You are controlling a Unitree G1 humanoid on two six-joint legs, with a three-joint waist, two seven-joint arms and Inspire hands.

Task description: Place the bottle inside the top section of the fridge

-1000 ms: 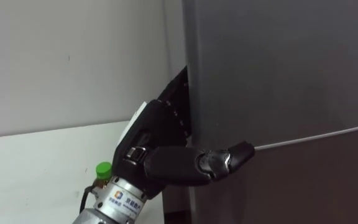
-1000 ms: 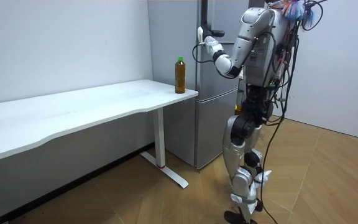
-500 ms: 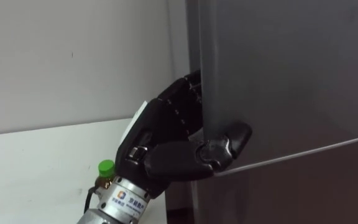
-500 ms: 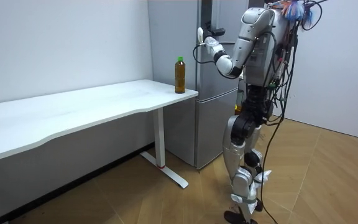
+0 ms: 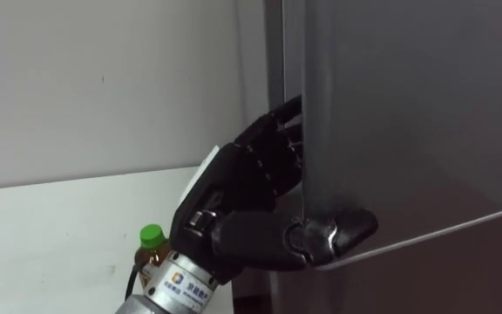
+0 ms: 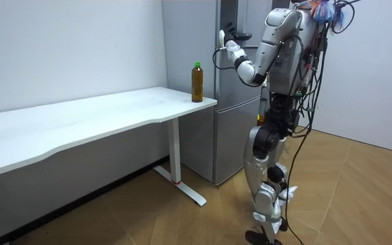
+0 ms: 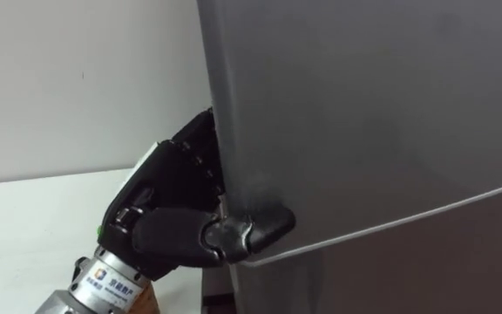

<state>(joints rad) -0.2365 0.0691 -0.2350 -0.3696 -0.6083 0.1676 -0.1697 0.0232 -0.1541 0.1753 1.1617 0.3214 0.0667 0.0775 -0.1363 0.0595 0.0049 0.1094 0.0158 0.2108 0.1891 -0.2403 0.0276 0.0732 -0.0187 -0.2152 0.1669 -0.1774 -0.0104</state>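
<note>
A brown bottle [image 5: 151, 250] with a green cap stands on the white table [image 5: 50, 227] near its end beside the fridge [image 6: 231, 102]; it also shows in the room view as the bottle [image 6: 197, 82]. My left hand [image 5: 242, 205] is half open around the left edge of the grey upper fridge door [image 5: 408, 113], fingers curled behind the edge and thumb pressed on the door's front near its lower corner. The door stands slightly ajar. The same left hand [image 7: 168, 214] shows in the right eye view. I stand in front of the fridge with the left arm raised.
The lower fridge door [image 5: 443, 275] is shut below the seam. A white wall [image 5: 103, 87] runs behind the table. The long table [image 6: 80, 122] reaches towards the room view's left; wooden floor [image 6: 346, 197] lies open behind me.
The upper door's left edge has swung out a little with my left hand on it, and the hand has moved with it. The bottle has stayed put.
</note>
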